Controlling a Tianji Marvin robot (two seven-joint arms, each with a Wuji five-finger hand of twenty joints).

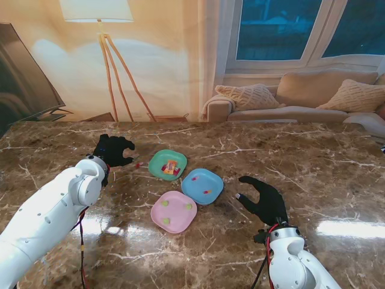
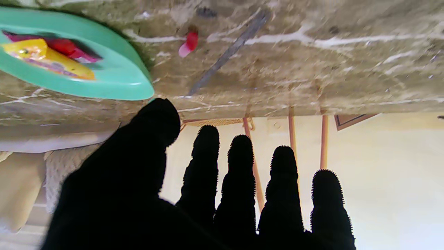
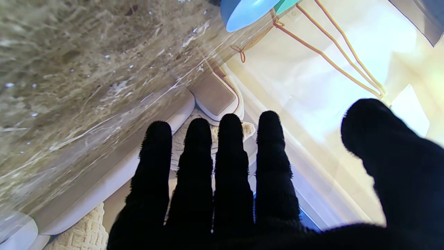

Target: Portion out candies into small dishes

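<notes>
A green dish [image 1: 168, 164] holds several wrapped candies in red and yellow; the left wrist view shows it [image 2: 104, 74] too. A blue dish [image 1: 203, 185] has two small candies in it, and its rim [image 3: 242, 14] shows in the right wrist view. The pink dish [image 1: 173, 211] nearest me carries three green candies. One red candy [image 1: 138, 164] lies loose on the marble between the green dish and my left hand [image 1: 112, 150], seen also from the left wrist [image 2: 189, 44]. That hand is open, fingers spread, holding nothing. My right hand [image 1: 263, 200] hovers open to the right of the blue dish.
The brown marble table [image 1: 313, 162] stretches wide to the right and left of the dishes. A floor lamp, a sofa with cushions and a window stand beyond the far edge. A dark screen sits at the far left.
</notes>
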